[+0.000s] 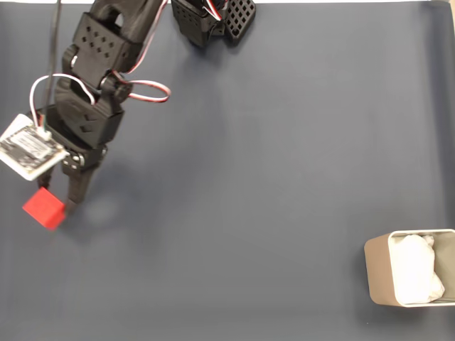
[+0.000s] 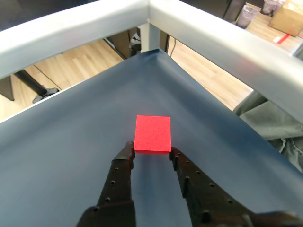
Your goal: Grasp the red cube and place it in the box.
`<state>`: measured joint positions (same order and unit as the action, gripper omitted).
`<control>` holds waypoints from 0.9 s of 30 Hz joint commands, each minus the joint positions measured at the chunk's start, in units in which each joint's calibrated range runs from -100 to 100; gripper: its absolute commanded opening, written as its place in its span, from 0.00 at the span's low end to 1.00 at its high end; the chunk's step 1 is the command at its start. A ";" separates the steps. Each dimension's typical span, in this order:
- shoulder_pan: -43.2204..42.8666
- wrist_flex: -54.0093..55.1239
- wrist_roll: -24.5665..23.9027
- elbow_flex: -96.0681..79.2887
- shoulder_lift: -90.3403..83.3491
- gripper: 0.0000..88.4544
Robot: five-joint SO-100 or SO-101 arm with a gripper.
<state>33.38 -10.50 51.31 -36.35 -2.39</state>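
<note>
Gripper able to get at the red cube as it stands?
Likely yes. The gripper is closed on it, its fingertips at either side of the red cube's near edge, with only bare mat around it.

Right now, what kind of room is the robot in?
Probably a workshop or lab. The black two-finger gripper works over a dark blue table mat framed by a grey metal rail, with light wooden flooring and a brown cardboard box beyond.

The fixed view looks straight down from well above the table (image 1: 284, 142), taking in the arm (image 1: 92, 106) and the box (image 1: 380, 273). The wrist view rides low behind the gripper (image 2: 150, 150) — close, facing forward over the cloth. Both share the red cube (image 1: 44, 207) (image 2: 152, 134) — and the fingertips (image 2: 127, 150).
</note>
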 commanded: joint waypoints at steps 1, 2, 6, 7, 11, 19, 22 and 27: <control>-4.12 -3.35 0.88 2.50 -8.10 0.08; -5.12 -4.25 0.93 2.50 -9.31 0.08; -9.38 -7.61 1.03 2.41 -14.16 0.08; -10.37 -8.35 1.12 2.50 -15.12 0.08; -14.63 -10.89 1.81 2.41 -18.84 0.08; -23.79 -13.35 2.88 2.31 -23.44 0.07; -27.49 -14.74 2.98 2.41 -24.91 0.07; -33.38 -17.37 3.22 2.50 -26.73 0.07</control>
<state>3.64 -26.17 54.09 -36.35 -25.66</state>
